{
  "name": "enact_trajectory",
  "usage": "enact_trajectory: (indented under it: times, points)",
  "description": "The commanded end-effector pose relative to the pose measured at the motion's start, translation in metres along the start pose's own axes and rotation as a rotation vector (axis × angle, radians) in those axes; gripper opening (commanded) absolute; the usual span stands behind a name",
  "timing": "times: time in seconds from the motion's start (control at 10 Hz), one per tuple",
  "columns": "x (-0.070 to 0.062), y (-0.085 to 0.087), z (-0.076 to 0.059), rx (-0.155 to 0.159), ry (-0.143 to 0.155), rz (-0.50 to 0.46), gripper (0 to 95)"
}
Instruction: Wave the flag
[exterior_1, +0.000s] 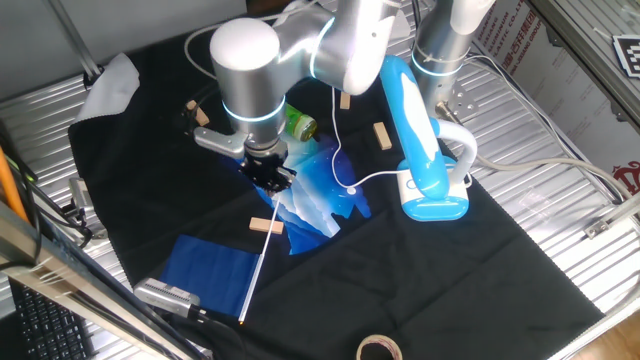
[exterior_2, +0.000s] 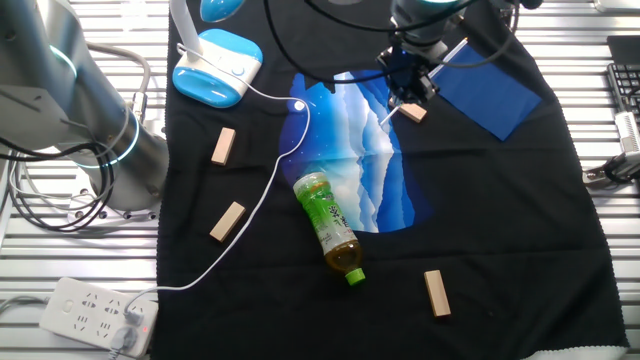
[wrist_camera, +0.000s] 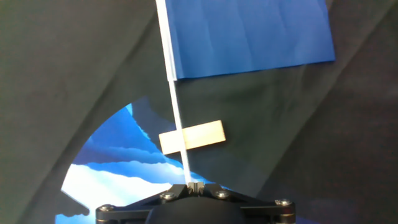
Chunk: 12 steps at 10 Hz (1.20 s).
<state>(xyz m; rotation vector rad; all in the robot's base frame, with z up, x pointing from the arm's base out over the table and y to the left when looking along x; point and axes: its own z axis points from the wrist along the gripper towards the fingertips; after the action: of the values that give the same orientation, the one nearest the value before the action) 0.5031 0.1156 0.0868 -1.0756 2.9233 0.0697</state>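
Observation:
The flag (exterior_1: 205, 272) is a dark-blue cloth on a thin white stick (wrist_camera: 177, 112). Its cloth seems to lie flat on the black table cover at the front left. It also shows in the other fixed view (exterior_2: 490, 95) and at the top of the hand view (wrist_camera: 249, 34). My gripper (exterior_1: 272, 183) is low over the table and shut above the bare end of the stick, as the hand view (wrist_camera: 196, 185) shows. The stick runs from below the jaws across a small wooden block (wrist_camera: 191, 137) to the cloth.
A glossy blue-and-white printed picture (exterior_1: 318, 200) lies just under and beside the gripper. A green bottle (exterior_2: 328, 225), a blue-white lamp (exterior_1: 425, 170) with a white cable, several wooden blocks (exterior_2: 223, 145), a tape roll (exterior_1: 378, 348) and a power strip (exterior_2: 95, 315) are around.

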Motion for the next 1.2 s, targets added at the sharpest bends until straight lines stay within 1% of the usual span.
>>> enact_trajectory:
  times: [0.1,0.2,0.6,0.8,1.2]
  points:
    - [0.0,0.001,0.005,0.01,0.005,0.009,0.0]
    - [0.0,0.005,0.01,0.014,0.005,0.016,0.0]
    - [-0.003,0.012,0.02,0.023,0.014,0.03,0.0]
    - [-0.003,0.015,0.026,0.024,0.012,0.038,0.0]
    - [-0.004,0.016,0.029,0.028,0.012,0.035,0.0]
